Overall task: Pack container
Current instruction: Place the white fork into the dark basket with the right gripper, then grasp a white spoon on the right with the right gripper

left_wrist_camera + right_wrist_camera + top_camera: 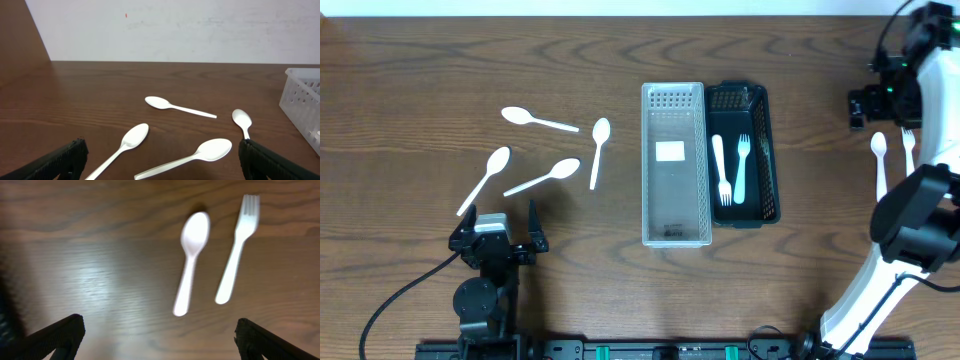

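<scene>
The bench [420,60] runs past every edge of the overhead view but the top. The right arm [920,200] is cut off at the frame's right side and hides part of a fork [237,255] lying beside a single spoon [190,260]. Both show whole, though blurred, in its wrist view. The white basket [674,165] stands mid-bench, touching a black tray [765,150] that holds two pieces of cutlery [742,165], one plainly a fork. The left wrist view catches only the basket's corner. Four spoons [535,120] lie scattered to the left. The left pincer [160,162] is spread wide, holding nothing, clear of those spoons. The right pincer [160,337] likewise gapes wide and empty, the single spoon and fork ahead of it
</scene>
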`<state>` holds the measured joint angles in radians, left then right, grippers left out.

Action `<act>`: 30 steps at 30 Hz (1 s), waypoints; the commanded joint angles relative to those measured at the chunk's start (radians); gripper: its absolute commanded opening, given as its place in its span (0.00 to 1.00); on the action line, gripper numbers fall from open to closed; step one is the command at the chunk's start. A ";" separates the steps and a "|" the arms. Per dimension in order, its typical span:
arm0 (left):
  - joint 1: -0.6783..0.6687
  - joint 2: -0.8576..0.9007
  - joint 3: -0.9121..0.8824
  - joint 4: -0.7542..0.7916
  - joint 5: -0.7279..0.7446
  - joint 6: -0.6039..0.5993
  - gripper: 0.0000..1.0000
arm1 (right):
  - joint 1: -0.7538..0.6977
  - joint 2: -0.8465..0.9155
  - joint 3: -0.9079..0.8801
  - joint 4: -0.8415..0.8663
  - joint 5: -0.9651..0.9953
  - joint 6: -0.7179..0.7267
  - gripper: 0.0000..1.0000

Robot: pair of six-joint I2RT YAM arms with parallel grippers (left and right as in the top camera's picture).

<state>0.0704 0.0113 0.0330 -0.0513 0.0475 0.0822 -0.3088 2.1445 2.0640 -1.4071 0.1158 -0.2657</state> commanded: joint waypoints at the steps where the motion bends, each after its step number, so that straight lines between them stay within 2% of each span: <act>1: 0.004 0.000 -0.029 -0.017 -0.014 0.010 0.98 | -0.040 -0.005 -0.053 0.042 -0.008 -0.100 0.99; 11: 0.004 0.000 -0.029 -0.017 -0.014 0.010 0.98 | -0.121 -0.005 -0.290 0.231 -0.050 -0.106 0.99; 16: 0.004 0.000 -0.029 -0.017 -0.014 0.010 0.98 | -0.151 -0.004 -0.354 0.280 -0.118 -0.133 0.99; 30: 0.004 0.000 -0.029 -0.017 -0.014 0.010 0.98 | -0.171 0.003 -0.449 0.394 -0.150 -0.132 0.99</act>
<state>0.0704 0.0113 0.0330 -0.0513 0.0475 0.0822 -0.4694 2.1445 1.6295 -1.0260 -0.0116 -0.3840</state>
